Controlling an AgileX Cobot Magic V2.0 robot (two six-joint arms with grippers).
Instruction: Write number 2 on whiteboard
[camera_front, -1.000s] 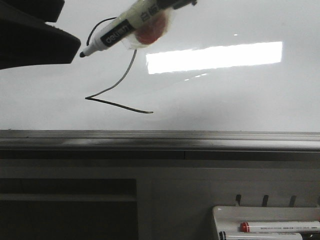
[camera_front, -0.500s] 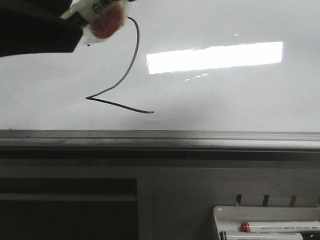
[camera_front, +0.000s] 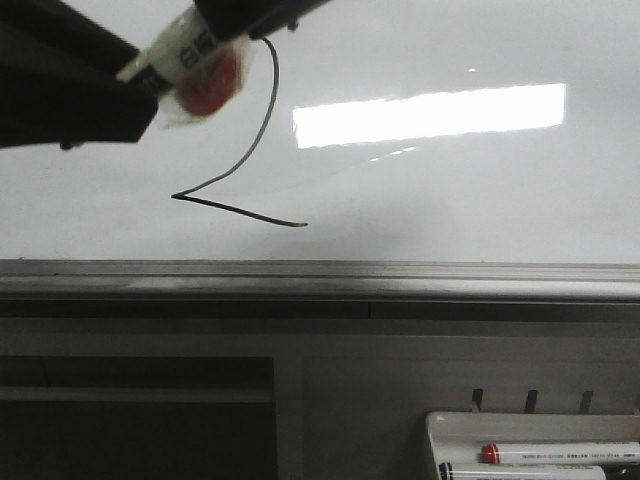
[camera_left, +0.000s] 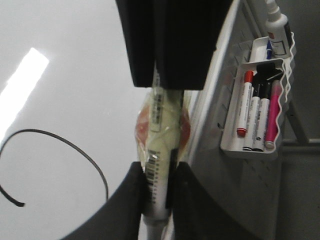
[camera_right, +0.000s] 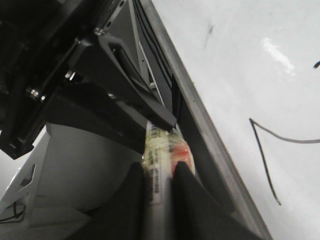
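Note:
The number 2 (camera_front: 250, 140) is a thin black stroke on the whiteboard (camera_front: 450, 200), its top loop partly hidden by the marker. It also shows in the left wrist view (camera_left: 75, 150) and the right wrist view (camera_right: 262, 155). A white marker (camera_front: 185, 50) with a red taped lump hangs at the upper left, in front of the board. My left gripper (camera_front: 140, 95) is shut on its tip end, as the left wrist view shows (camera_left: 159, 185). My right gripper (camera_front: 250, 15) is shut on its other end, as the right wrist view shows (camera_right: 159, 185).
The whiteboard's grey lower rail (camera_front: 320, 280) runs across below the writing. A small white marker tray (camera_front: 530, 425) with spare markers hangs at the lower right; it also shows in the left wrist view (camera_left: 227, 145). A bright light reflection (camera_front: 430, 115) lies on the board.
The marker has moved left and slightly down, still over the top loop of the 2. Its tip has gone between my left gripper's fingers. My right gripper has come into view at the top.

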